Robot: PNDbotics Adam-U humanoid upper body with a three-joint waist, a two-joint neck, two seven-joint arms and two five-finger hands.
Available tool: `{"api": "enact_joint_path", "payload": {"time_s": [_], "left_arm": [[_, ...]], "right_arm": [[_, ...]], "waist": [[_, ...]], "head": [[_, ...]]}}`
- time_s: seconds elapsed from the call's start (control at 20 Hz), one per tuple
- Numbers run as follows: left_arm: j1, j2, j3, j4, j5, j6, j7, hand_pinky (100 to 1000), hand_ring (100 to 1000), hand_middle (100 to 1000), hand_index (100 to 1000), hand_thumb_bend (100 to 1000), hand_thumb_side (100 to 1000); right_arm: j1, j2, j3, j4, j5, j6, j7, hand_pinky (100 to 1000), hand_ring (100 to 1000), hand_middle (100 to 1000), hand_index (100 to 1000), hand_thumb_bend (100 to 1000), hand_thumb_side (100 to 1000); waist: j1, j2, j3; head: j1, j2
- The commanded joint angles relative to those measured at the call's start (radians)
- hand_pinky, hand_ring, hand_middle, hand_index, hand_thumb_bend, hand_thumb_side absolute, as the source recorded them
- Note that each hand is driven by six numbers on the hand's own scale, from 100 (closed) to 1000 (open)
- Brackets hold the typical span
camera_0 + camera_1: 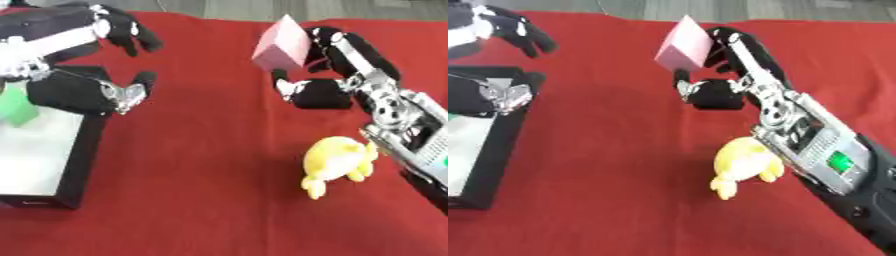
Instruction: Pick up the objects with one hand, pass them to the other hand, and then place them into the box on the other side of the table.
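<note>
The red table [210, 165] carried a black box [83, 155] at its left edge, a green block [16, 107] inside. The left robot hand [96, 92] hovered over the box, fingers spread, empty. The right robot hand [319, 75] pinched a pink block [282, 45] above the table's far middle. A yellow toy [337, 162] lay near the right edge.

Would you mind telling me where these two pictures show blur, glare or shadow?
Left eye view: the box floor glares white, and the yellow toy is soft-edged. Right eye view: the pink block in the right hand is blurred; a faint shadow lies beneath.
</note>
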Motion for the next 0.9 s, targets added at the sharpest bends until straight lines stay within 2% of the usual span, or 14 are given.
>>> {"api": "enact_joint_path", "payload": {"time_s": [0.05,0.15,0.25,0.5,0.55,0.75,0.9], "left_arm": [[-0.034,-0.006,-0.009,-0.01,-0.019,0.027,0.016,863,760,767,860,100,468],[-0.037,-0.01,-0.015,-0.01,-0.022,0.033,0.022,863,760,767,860,100,468],[-0.052,-0.023,-0.011,-0.01,-0.032,0.043,0.033,865,769,779,867,100,348],[-0.081,-0.062,-0.045,-0.01,-0.092,0.104,0.084,866,769,778,865,100,360],[-0.083,-0.066,-0.049,-0.01,-0.097,0.109,0.088,869,762,765,861,100,401],[-0.1,-0.096,-0.063,-0.01,-0.093,0.145,0.105,871,762,764,857,100,405],[-0.108,-0.106,-0.063,-0.01,-0.092,0.159,0.114,872,764,766,861,100,374]], "right_arm": [[-0.019,-0.004,-0.003,-0.021,0.014,0.045,-0.044,761,724,612,558,100,100],[-0.019,-0.004,-0.003,-0.021,0.018,0.047,-0.042,761,724,612,558,100,100],[-0.022,0.001,0.001,-0.021,0.023,0.045,-0.039,763,725,612,557,100,100],[-0.021,0.004,0.006,-0.021,0.051,0.04,-0.027,764,725,611,556,100,100],[-0.021,0.005,0.007,-0.021,0.055,0.04,-0.024,769,725,609,555,100,100],[-0.02,0.008,0.022,-0.021,0.098,0.025,-0.004,771,725,608,555,100,100],[-0.021,0.014,0.031,-0.021,0.129,0.019,0.02,773,726,607,555,100,100]], "waist": [[0.018,-0.039,0.002],[0.018,-0.039,0.002],[0.019,-0.037,0.003],[0.02,-0.036,0.005],[0.02,-0.036,0.005],[0.021,-0.036,0.006],[0.022,-0.035,0.007]], "head": [[0.004,-0.01],[0.004,-0.01],[0.005,-0.01],[0.006,-0.011],[0.007,-0.011],[0.011,-0.01],[0.012,-0.013]]}}
